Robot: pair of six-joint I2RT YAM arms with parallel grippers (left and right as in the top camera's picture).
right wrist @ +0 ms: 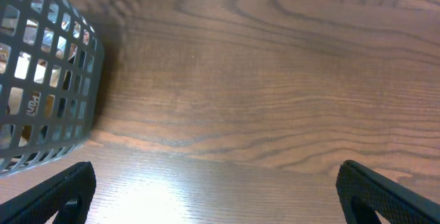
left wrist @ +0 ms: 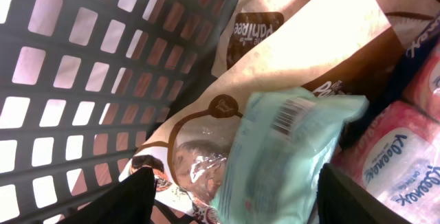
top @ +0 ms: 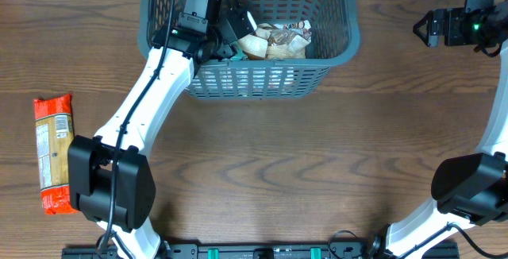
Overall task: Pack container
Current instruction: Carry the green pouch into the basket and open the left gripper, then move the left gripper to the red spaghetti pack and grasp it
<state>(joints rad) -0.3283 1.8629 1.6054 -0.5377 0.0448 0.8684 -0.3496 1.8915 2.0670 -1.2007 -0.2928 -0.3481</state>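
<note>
Your left hand (top: 236, 35) is inside the container (top: 238, 80) at 12 o'clock, fingers spread wide either side of a teal packet (left wrist: 282, 155). The orange packet (top: 53, 152) lies at 9 o'clock on the table (top: 317, 156), long axis 12-to-6, nearer your left arm. Your right hand (top: 425, 27), also spread, hovers at 2 o'clock.

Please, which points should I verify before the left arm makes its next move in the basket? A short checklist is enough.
1. Fingers of the left gripper apart: ok.
2. The teal packet is inside the container: ok.
3. The teal packet is free of the fingers: cannot tell, as it lies close to one.
4. The right gripper is open, empty and outside the container: ok.
5. The orange packet is packed: not ok, it lies on the table.
</note>
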